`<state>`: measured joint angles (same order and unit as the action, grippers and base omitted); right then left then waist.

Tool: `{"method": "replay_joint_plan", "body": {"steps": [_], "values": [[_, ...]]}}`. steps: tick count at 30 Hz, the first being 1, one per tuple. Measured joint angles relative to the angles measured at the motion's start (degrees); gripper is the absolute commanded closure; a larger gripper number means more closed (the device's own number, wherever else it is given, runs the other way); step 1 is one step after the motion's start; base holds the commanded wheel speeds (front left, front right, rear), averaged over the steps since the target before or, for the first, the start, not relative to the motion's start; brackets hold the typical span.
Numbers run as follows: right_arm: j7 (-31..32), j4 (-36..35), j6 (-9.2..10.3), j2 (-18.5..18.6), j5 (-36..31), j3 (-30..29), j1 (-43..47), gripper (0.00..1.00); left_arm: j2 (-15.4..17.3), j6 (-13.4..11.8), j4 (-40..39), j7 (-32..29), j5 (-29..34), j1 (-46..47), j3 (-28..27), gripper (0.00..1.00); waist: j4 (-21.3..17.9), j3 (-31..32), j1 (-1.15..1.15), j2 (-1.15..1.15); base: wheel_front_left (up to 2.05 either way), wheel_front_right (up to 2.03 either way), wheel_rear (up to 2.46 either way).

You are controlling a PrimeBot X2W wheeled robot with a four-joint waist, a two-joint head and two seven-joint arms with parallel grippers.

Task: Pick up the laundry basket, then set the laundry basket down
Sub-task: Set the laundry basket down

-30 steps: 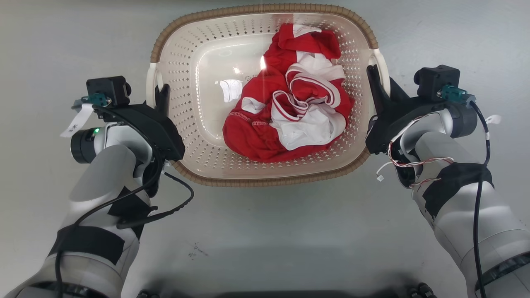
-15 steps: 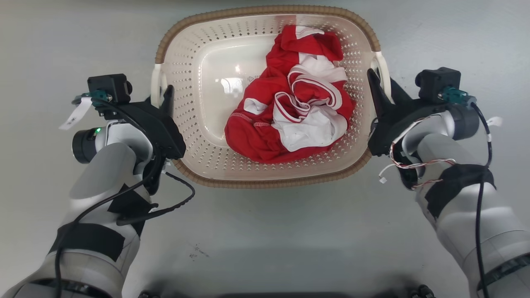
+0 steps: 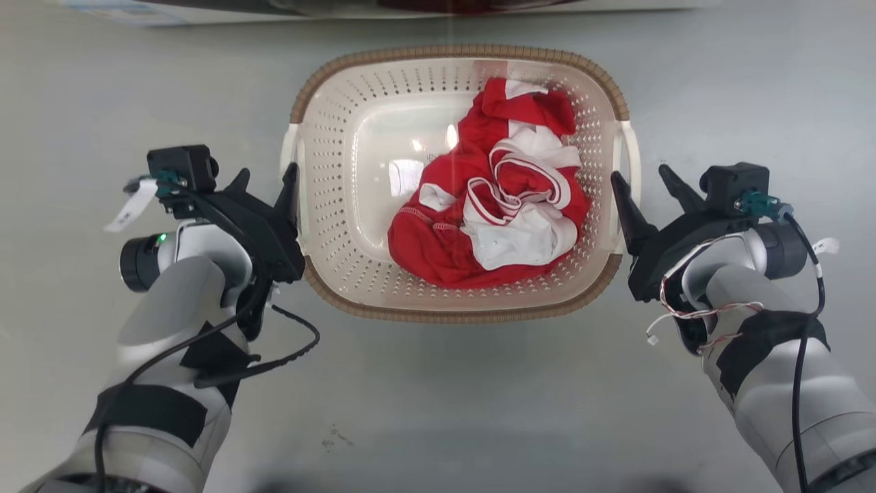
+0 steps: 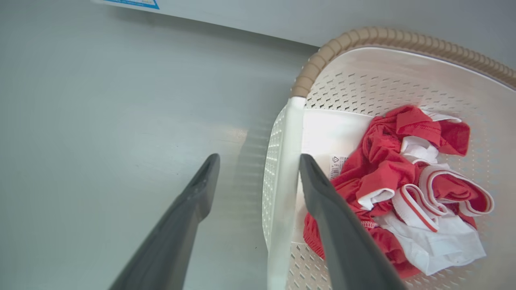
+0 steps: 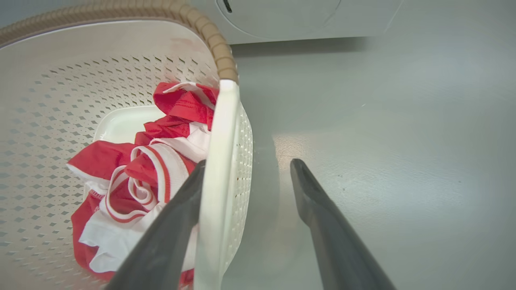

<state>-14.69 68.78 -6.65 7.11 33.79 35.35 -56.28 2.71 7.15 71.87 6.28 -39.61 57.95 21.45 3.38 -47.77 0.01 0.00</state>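
Note:
The laundry basket, cream-white and perforated with a brown rim, rests on the grey floor. Red and white clothes lie inside it. My left gripper is open astride the basket's left white handle; in the left wrist view the handle stands between the fingers, close to the inner one. My right gripper is open too. In the right wrist view its inner finger is inside the basket wall, the outer finger over the floor, and the right handle between them.
The base of a white washing machine runs along the top edge, just beyond the basket; its front is also in the right wrist view. Bare grey floor lies all around the basket.
Both grippers have opened off the basket handles. The whole head picture has shifted, so the camera moved; the basket sits lower in it and the washing machine's edge has come into view.

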Motion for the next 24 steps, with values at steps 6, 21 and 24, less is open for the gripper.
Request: {"method": "replay_joint_plan", "body": {"steps": [6, 21, 24], "values": [[0.00, -0.33, -0.40, -0.05, 0.31, -0.35, 2.65, 0.00, 0.12, 0.00, 0.19, 2.50, 0.54, -2.48, 1.32, 0.00, 0.09, 3.60, 0.00, 0.00, 0.00, 0.00, 0.00], [0.00, -5.02, -0.41, 0.29, 2.14, -4.32, 10.43, 0.00, 0.78, 0.00, -0.65, 7.57, 1.98, -9.37, 3.11, 0.00, 0.18, 15.48, -0.01, 0.00, 0.00, 0.00, 0.00], [0.00, -6.90, -0.29, 0.37, 2.14, -5.27, 12.24, 0.00, 0.98, 0.00, -1.74, 8.00, 2.48, -10.79, 3.25, 0.00, 0.17, 18.02, -0.01, -0.01, 0.00, 0.00, 0.00]]}}
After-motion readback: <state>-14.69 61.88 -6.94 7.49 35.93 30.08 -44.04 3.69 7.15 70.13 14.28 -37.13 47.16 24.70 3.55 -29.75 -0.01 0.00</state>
